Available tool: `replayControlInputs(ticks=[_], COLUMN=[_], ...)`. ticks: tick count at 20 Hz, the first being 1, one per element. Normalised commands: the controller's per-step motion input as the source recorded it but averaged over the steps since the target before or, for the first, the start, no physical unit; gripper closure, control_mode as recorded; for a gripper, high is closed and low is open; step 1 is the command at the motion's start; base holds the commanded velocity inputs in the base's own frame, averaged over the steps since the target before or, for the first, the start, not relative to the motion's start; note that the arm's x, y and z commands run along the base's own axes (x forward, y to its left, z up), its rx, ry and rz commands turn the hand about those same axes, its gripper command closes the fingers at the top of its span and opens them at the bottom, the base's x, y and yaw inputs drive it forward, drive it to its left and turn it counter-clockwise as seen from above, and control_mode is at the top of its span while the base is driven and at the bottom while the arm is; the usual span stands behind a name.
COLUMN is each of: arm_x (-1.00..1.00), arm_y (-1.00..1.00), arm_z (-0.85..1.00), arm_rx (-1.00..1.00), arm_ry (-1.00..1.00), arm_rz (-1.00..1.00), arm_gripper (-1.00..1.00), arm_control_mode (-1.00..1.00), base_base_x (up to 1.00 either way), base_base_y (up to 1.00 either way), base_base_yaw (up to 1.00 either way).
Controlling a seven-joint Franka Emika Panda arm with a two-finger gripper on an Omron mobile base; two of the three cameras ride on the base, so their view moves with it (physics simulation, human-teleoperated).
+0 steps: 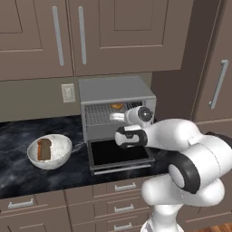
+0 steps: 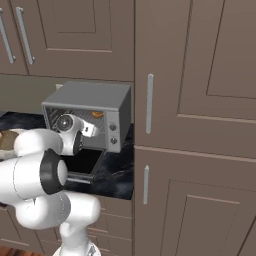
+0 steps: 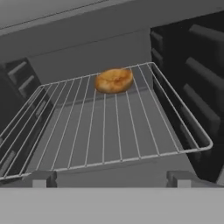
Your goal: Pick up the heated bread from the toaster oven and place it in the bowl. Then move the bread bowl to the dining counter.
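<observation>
On the black marble worktop [image 1: 18,167], under brown wall cabinets [image 1: 122,31]: one silver-grey toaster oven [image 1: 115,88], door [image 1: 118,154] dropped flat toward the front, knobs on its right face seen from the right base view.

Wire rack [image 3: 105,127] inside the oven: one small golden-orange bun [image 3: 114,80], lying at the rack's far edge, near the back wall, untouched.

Gripper [image 3: 109,178]: at the oven mouth, pointed in along the rack, fingers [image 3: 40,178] spread wide and empty, the bun well ahead of them and apart.

Left of the oven, on the same worktop: one white speckled bowl [image 1: 61,152], holding a darker brown bread slice [image 1: 44,149] standing upright.

Wall behind, between bowl and oven: one pale wall socket [image 1: 68,93].

Right of the oven: tall brown cupboard [image 2: 200,125] with long metal handles.
</observation>
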Motion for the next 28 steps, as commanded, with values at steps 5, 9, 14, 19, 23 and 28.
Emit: replayControlInputs(ticks=[5,9,14,19,23,28], arm_x=[0.23,0.2,0.13,0.22,0.29,0.2], arm_y=[0.05,0.1,0.17,0.2,0.17,0.17], arm_z=[0.0,-0.01,-0.26,-0.14,0.0,-0.07], arm_rx=[0.0,-0.01,-0.07,-0.06,-0.04,-0.08], arm_ry=[-0.1,-0.09,-0.02,-0.01,0.0,0.01], arm_rz=[0.0,0.0,0.0,0.0,0.0,0.0], arm_gripper=[-1.0,-1.0,-1.0,-1.0,-1.0,-1.0], arm_control_mode=[-1.0,-1.0,-1.0,-1.0,-1.0,-1.0], base_base_x=[0.0,0.0,0.0,0.0,0.0,0.0], base_base_y=[0.0,0.0,0.0,0.0,0.0,0.0], base_base_yaw=[0.0,0.0,0.0,0.0,0.0,0.0])
